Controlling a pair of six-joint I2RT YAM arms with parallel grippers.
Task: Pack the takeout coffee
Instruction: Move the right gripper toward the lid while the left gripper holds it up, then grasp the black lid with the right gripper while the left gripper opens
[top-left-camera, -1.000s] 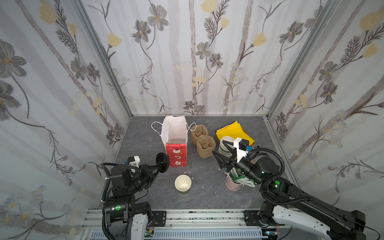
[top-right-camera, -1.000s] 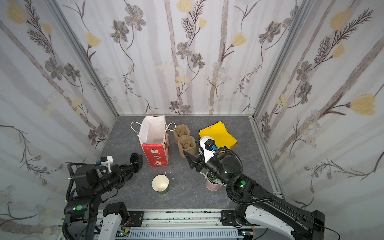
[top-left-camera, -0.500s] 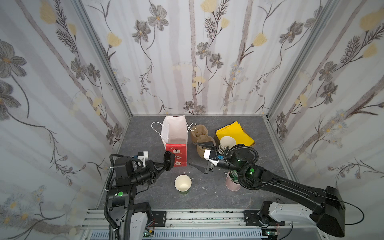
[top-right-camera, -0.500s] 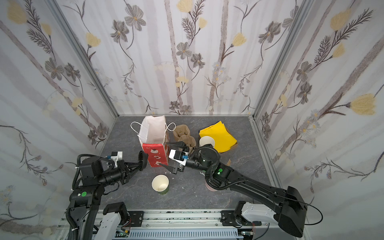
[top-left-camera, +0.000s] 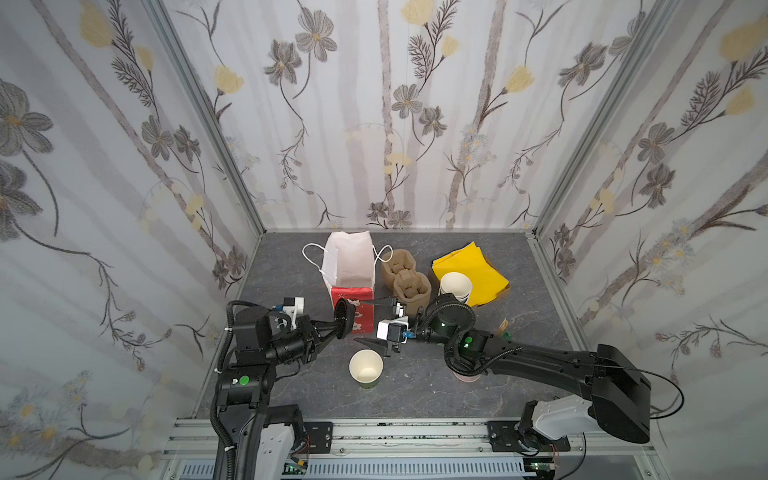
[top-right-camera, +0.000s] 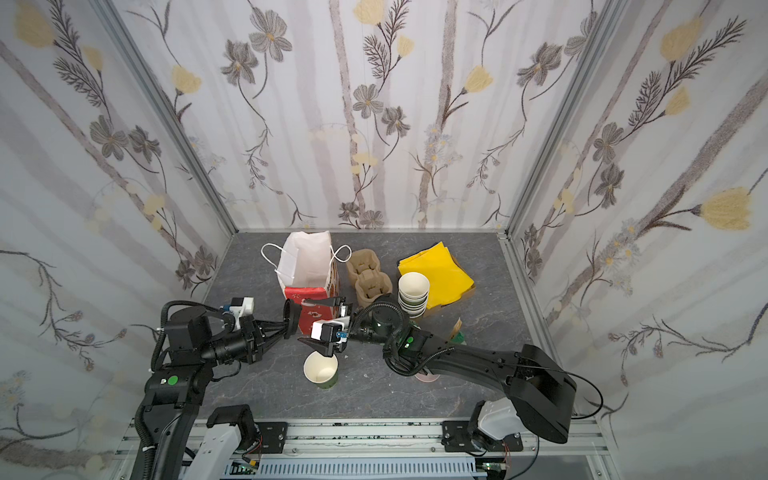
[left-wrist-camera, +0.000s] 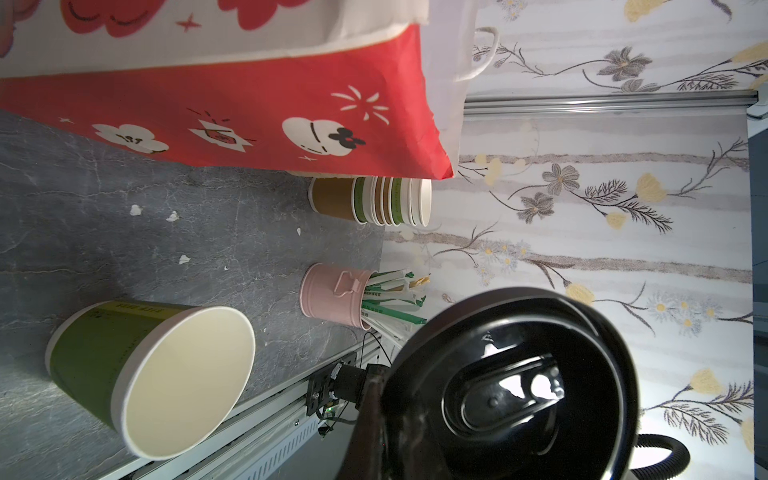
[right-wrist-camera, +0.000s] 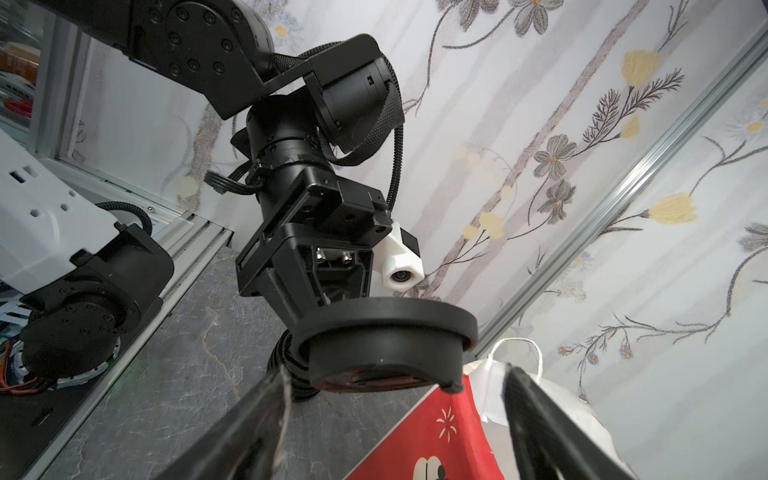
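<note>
1. Nearest, middle: one green cup (top-left-camera: 365, 369), upright on the table (top-left-camera: 415, 395), open-topped and white inside. It sits in the same spot as a second ago.
2. Near right: one pink pot (left-wrist-camera: 332, 293) of wrapped straws (left-wrist-camera: 390, 309), mostly under my right arm (top-left-camera: 540, 361) in both top views. A second ago my right claw hung by it. It has since swung left to the middle.
3. Just beyond the cup: my right claw (top-left-camera: 365, 321) is spread wide and empty, aimed at the one black lid (top-left-camera: 344, 318). My left claw (top-left-camera: 336, 325) is clamped on that lid's rim, holding it up on edge before the bag's red face. It has eased the lid toward the middle. The lid is close to my right fingertips (top-left-camera: 368, 343), not touching as far as I can tell.
4. Reading: the takeout coffee is in two parts, cup on the table and lid in the air. This looks like a handover or a set-up for capping. Capping and bagging both remain.
5. Farther: one paper bag (top-left-camera: 351, 257), standing open, no cup seen inside. Right of it is a brown cup carrier (top-left-camera: 411, 291) with two wells showing. One piece or two, I cannot tell. Next comes one stack of lidless cups (top-left-camera: 455, 284), number unclear.
6. Farthest right: one pile of yellow napkins (top-left-camera: 478, 270).
</note>
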